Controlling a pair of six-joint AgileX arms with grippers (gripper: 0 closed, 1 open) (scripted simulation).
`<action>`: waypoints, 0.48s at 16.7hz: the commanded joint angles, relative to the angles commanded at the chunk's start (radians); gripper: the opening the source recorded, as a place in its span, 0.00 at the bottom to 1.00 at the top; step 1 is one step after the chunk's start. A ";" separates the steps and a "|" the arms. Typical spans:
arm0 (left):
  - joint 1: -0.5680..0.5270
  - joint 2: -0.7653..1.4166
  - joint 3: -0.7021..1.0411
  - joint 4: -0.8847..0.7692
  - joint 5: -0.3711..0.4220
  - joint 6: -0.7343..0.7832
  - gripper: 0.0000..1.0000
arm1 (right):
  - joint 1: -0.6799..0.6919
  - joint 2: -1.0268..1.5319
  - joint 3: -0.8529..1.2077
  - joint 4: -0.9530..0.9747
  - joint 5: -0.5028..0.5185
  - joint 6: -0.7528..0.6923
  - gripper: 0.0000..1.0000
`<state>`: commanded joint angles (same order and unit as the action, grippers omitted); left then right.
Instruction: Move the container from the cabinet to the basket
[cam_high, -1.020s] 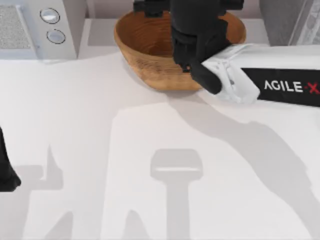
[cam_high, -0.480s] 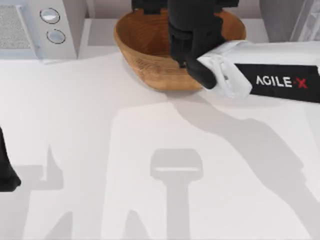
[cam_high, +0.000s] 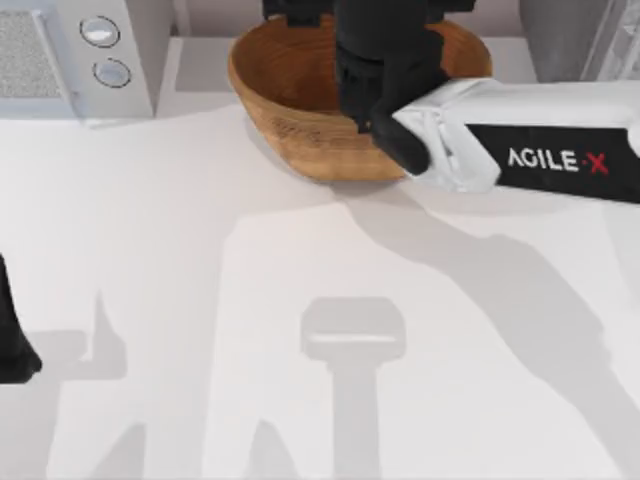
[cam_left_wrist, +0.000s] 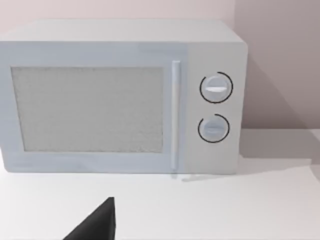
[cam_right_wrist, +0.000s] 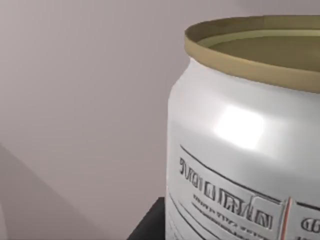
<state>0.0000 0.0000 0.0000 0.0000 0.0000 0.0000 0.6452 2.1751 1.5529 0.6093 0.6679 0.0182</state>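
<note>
Right arm reaches in from the right side of the bench (cam_high: 200, 250); its tool (cam_high: 385, 60) sits over the basket (cam_high: 290, 110) at the back centre. Right wrist view: the container (cam_right_wrist: 240, 150) looms very close in front of the camera, gold rim up, label text visible, upright. Whether the right tool is clenched on it cannot be told. Cabinet (cam_high: 565, 40) at back right corner. Left tool (cam_high: 12, 340) parked at left edge, state cannot be told; left wrist view faces the white microwave (cam_left_wrist: 120, 95).
</note>
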 joint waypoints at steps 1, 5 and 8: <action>0.000 0.000 0.000 0.000 0.000 0.000 1.00 | 0.000 0.000 0.000 0.000 0.000 0.000 0.30; 0.000 0.000 0.000 0.000 0.000 0.000 1.00 | 0.000 0.000 0.000 0.000 0.000 0.000 0.60; 0.000 0.000 0.000 0.000 0.000 0.000 1.00 | 0.000 0.000 0.000 0.000 0.000 0.000 0.83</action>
<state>0.0000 0.0000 0.0000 0.0000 0.0000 0.0000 0.6452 2.1751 1.5529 0.6093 0.6679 0.0182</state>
